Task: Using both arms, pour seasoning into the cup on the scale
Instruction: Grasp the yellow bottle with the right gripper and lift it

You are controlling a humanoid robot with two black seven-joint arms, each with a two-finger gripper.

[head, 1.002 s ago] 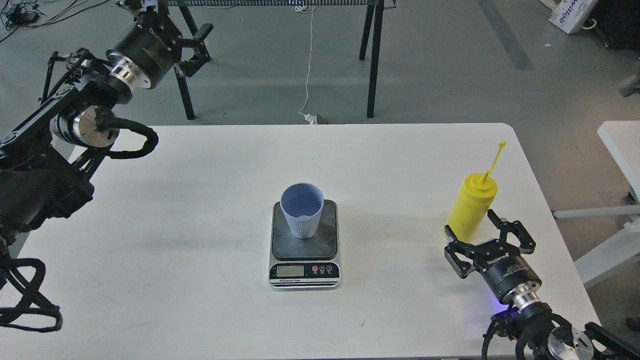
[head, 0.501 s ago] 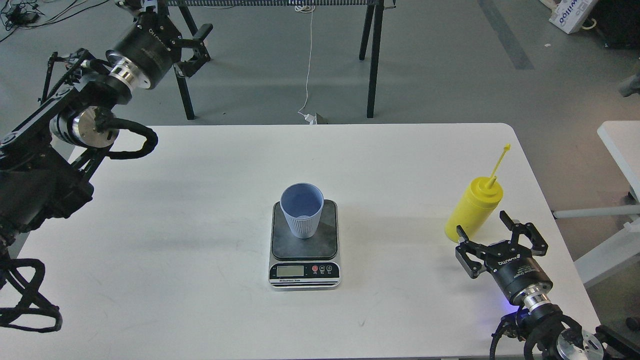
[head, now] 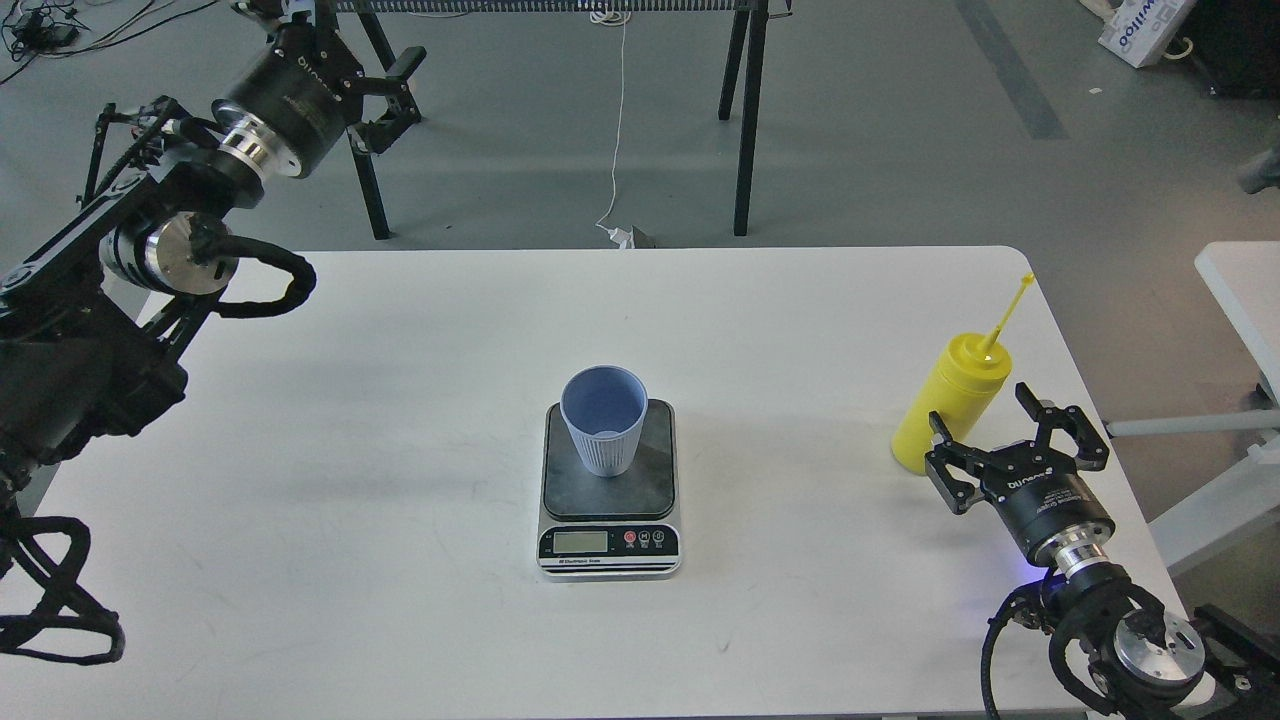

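The yellow seasoning bottle [head: 942, 408] stands near the table's right edge and leans to the right, its thin tethered cap [head: 1012, 308] sticking up. My right gripper [head: 985, 412] is open just in front and to the right of the bottle. Its left finger [head: 940, 432] is at the bottle's lower side; I cannot tell whether it touches. The pale blue ribbed cup [head: 604, 418] stands upright on the dark platform of the scale [head: 609, 541] at the table's middle. My left gripper [head: 402, 92] is open and empty, raised beyond the table's far left corner.
The white table [head: 400, 450] ends just right of the bottle. A second white table [head: 1245, 300] stands to the right across a gap. Black stand legs [head: 745, 120] and a white cable [head: 615, 130] are on the floor behind.
My right gripper has moved right and farther from me, away from around the bottle's base. The bottle's top has shifted right, so it leans more. Left arm, cup and scale have not moved.
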